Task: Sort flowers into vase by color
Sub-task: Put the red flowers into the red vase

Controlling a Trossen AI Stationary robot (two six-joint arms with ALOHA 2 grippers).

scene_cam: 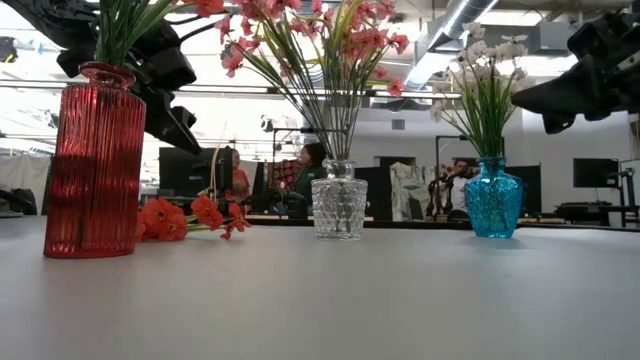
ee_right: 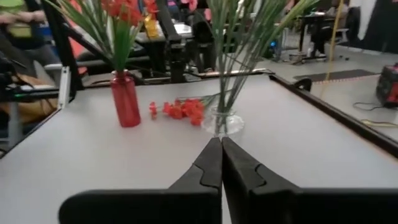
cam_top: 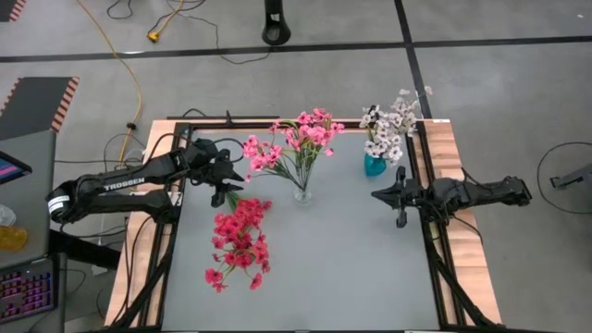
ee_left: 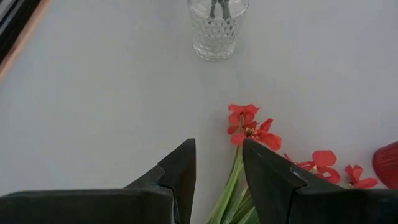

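Note:
A loose sprig of red flowers (ee_left: 249, 127) lies flat on the table, its green stems (ee_left: 230, 186) showing through the gap between my left fingers. My left gripper (ee_left: 217, 144) is open and hovers above these stems (cam_top: 225, 190), touching nothing. A red vase (scene_cam: 95, 160) near it holds red flowers (cam_top: 239, 245). A clear vase (cam_top: 302, 194) holds pink flowers (cam_top: 301, 139). A blue vase (cam_top: 374, 166) holds white flowers (cam_top: 388, 125). My right gripper (ee_right: 221, 142) is shut and empty, at the table's right side (cam_top: 379, 195).
The three vases stand apart on the grey tabletop: red at the left, clear in the far middle (scene_cam: 340, 200), blue at the far right (scene_cam: 493, 200). A dark frame (cam_top: 425, 185) borders the table. People sit in the room beyond the table (scene_cam: 310, 165).

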